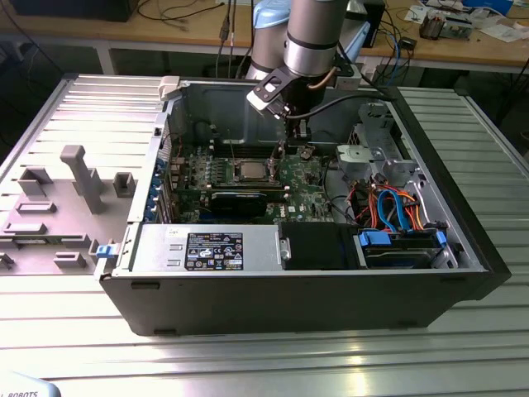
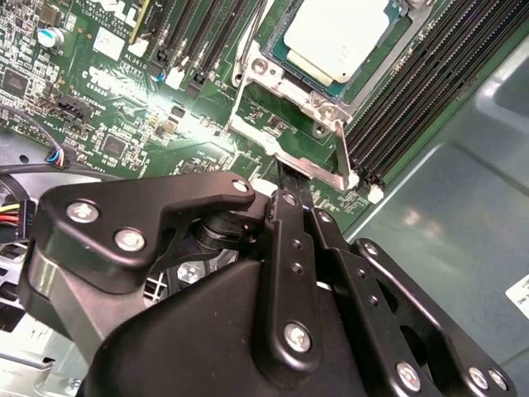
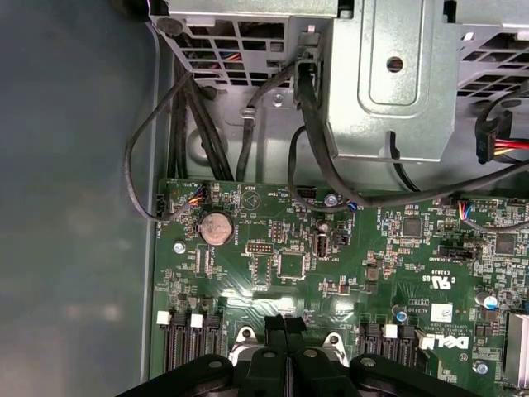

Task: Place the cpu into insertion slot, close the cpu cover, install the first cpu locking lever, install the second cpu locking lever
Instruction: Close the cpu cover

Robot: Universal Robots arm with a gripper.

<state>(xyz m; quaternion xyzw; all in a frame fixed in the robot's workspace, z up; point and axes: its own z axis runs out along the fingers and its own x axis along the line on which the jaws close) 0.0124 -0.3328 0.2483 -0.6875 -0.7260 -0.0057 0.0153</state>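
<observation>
- Inside the open computer case point(image 1: 331, 289) on the slatted worktop point(image 1: 248, 364), my jaws hang low over the green motherboard point(image 3: 289, 265). In both wrist views the black fingertips point(image 3: 285, 324) are pressed together with no gap showing.
- I cannot tell whether anything thin is pinched between them. No chip is in my hold.
- The cpu point(image 2: 335, 37) lies flat just ahead of my jaws, seated in the insertion slot point(image 2: 263, 66) with its pale metal top facing up. In the exterior view it is the silvery square point(image 1: 250, 171) on the board, just beside my jaws.
- The cpu cover point(image 2: 369, 73) stands open as a thin silvery frame, tilted up at the side of the socket by my jaws.
- The raised cover's bright steel edge runs along the socket's near edge, and my fingertips point(image 2: 291, 186) are at it, touching or a hair off.
- By my judgement the chip is light, rigid and fragile, and its top is slick. It should be held by two opposite edges, never by the underside.
- The cover is probably thin, hinged sheet metal that bends easily, so it is better pushed flat than gripped.
- The lever looks like stiff, springy steel. I judge its free end gives the best purchase, and it may slip off smooth jaws.
</observation>
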